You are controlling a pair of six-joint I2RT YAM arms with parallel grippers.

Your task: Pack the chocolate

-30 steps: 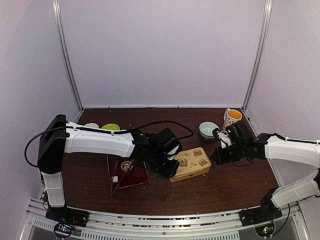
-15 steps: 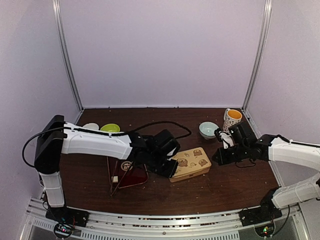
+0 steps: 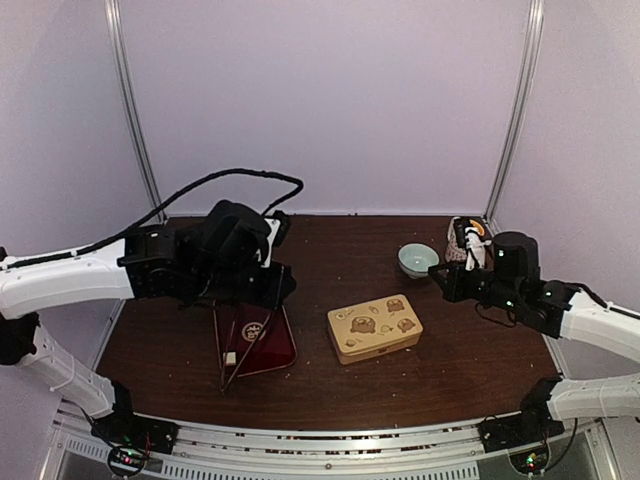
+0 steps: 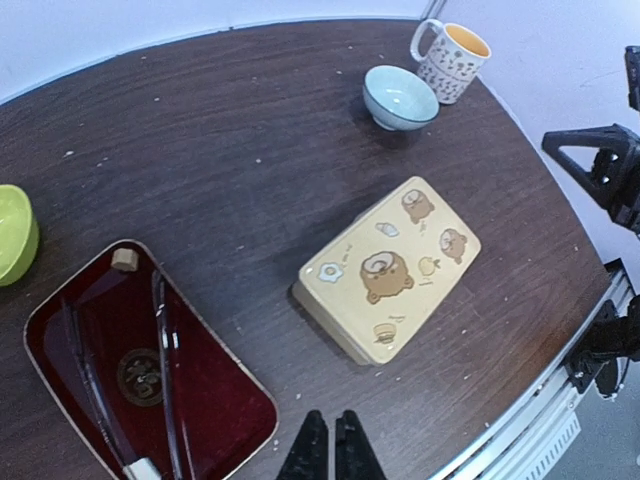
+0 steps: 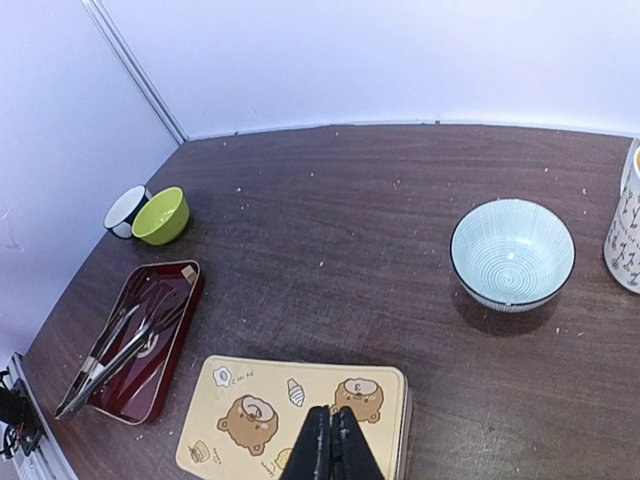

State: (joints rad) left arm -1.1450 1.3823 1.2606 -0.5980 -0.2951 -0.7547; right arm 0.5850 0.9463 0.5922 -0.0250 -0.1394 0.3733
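Observation:
No chocolate lumps show in any view. A beige tin with bear pictures on its closed lid (image 3: 375,327) lies mid-table; it also shows in the left wrist view (image 4: 388,266) and the right wrist view (image 5: 296,414). My left gripper (image 4: 331,445) is shut and empty, held high above the table near the red tray (image 3: 255,345). My right gripper (image 5: 334,445) is shut and empty, raised to the right of the tin; in the top view it sits at the right (image 3: 445,280).
The red tray (image 4: 150,370) holds metal tongs (image 4: 165,370) and a small pale cube (image 4: 124,260). A light-blue bowl (image 3: 417,259) and a patterned mug (image 3: 462,238) stand back right. A green bowl (image 5: 160,215) and a white cup (image 5: 124,209) stand back left.
My left arm has lifted off the tin and swung back left and up. My right arm has risen and pulled back to the right. The tin lies closed and on its own.

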